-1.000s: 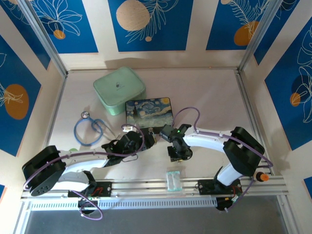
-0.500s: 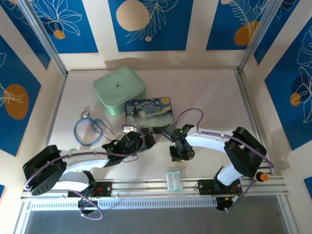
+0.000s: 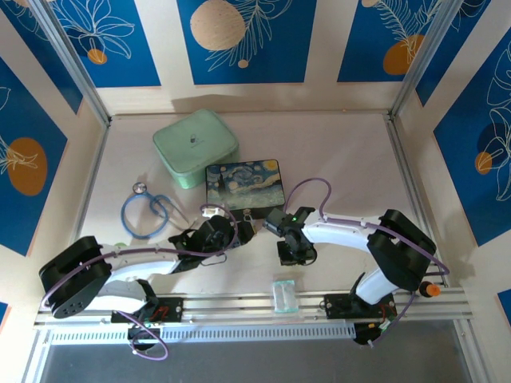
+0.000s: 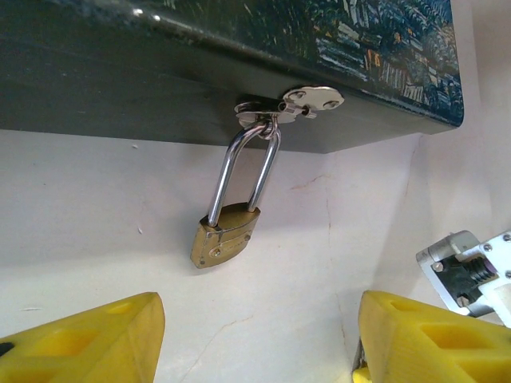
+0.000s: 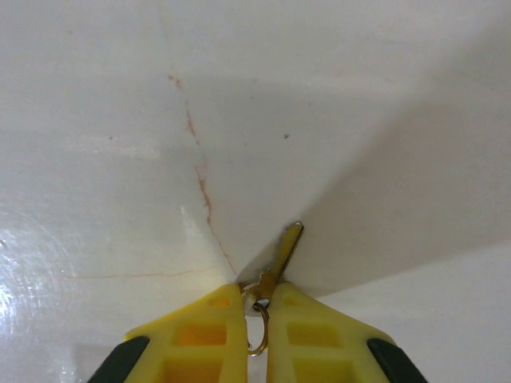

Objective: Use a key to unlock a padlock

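White tabletop [image 5: 96, 120]: your right gripper [image 5: 255, 307] pinches the thin, probably slippery key [image 5: 286, 246] by its head; left gripper [image 4: 259, 319] gapes empty near the padlock [image 4: 225, 239].

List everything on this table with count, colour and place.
mint-green rounded case: one, mint green, table's far left.
box painted with a swirling night sky: one, dark blue, centre.
small silver clasp: one, silver, box's front edge.
small brass padlock: one, gold, silver shackle through the clasp.
blue-tubed stethoscope: one, blue, left of the box.
clear plastic packet: one, transparent, near edge.
thin metal key: one, pale, over the table.
left gripper: one, yellow fingers, open, facing the padlock.
right gripper: one, yellow fingers, shut on the key.
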### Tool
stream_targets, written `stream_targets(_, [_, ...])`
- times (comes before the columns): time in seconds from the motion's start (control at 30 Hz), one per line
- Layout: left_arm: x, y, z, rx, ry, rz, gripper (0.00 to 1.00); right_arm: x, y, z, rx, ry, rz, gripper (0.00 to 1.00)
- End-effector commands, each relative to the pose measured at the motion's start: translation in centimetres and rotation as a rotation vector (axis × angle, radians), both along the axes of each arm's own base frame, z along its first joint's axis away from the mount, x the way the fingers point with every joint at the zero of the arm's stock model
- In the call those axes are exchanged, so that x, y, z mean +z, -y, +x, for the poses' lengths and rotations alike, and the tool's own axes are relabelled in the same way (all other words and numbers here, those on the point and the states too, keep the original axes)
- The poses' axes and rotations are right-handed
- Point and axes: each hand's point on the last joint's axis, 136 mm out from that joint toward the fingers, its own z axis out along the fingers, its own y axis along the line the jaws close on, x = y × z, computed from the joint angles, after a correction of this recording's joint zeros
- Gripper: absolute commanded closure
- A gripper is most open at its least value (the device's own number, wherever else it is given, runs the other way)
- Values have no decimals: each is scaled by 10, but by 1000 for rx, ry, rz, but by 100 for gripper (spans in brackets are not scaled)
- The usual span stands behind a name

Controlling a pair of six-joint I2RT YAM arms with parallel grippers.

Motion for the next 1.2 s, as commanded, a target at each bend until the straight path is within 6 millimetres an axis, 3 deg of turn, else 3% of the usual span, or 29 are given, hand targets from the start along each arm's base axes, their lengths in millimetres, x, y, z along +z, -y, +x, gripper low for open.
stream_targets(0.0, [4,2,1,12,18,-3,35,-9,13,-13,23,-35,-43,91])
stream_targets(0.37, [12,9,-2,-6,40,-2,35,14,18,-4,131,70,57,94])
stream_targets(0.67, [35,41,-17,-16,-33,-194,37,58,-6,4,224,222,337,95])
stream_targets(0.9, [30,58,-36,145,-378,-512,32,103,-36,3,328,339,571,95])
stream_targets(1.07, [51,61,-33,173,-337,-650,33,129,-58,-5,388,375,751,95])
stream_targets(1.17, [61,59,-31,161,-291,-643,40,140,-66,-9,404,371,826,95])
